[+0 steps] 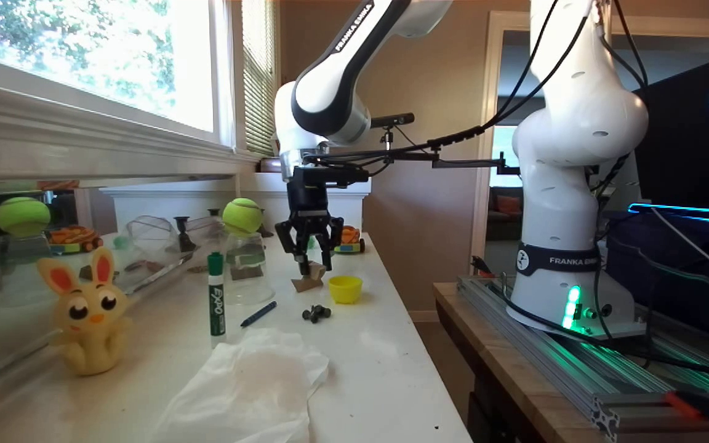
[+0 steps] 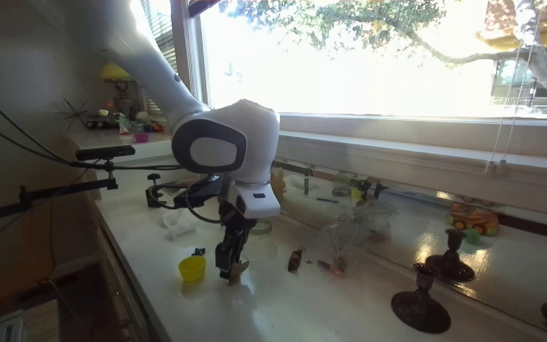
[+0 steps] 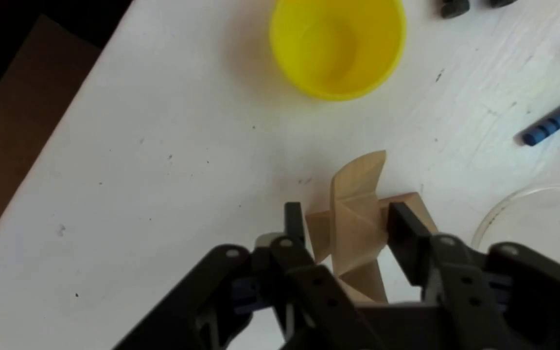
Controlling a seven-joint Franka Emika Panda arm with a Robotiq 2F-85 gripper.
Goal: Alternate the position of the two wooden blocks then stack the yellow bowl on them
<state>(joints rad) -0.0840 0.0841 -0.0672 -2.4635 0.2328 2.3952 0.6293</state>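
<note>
One brown wooden block (image 3: 358, 228) lies across another wooden block (image 3: 319, 233) in the wrist view, on the white counter. In an exterior view the upper block (image 1: 316, 271) sits above the lower block (image 1: 305, 285). My gripper (image 3: 345, 214) is open, with its fingers on either side of the upper block. A gap shows between the left finger and this block; the right finger is close to its edge, and I cannot tell whether it touches. The yellow bowl (image 3: 338, 48) stands upright and empty beside the blocks; it shows in both exterior views (image 1: 345, 290) (image 2: 192, 269).
A glass with a tennis ball on top (image 1: 243, 216) stands close to the blocks. A small black item (image 1: 316, 314), a blue crayon (image 1: 258, 314), a green marker (image 1: 216, 298), a bunny figure (image 1: 88, 320) and a paper towel (image 1: 250, 387) are nearby. Dark candlesticks (image 2: 420, 301) stand along the mirror.
</note>
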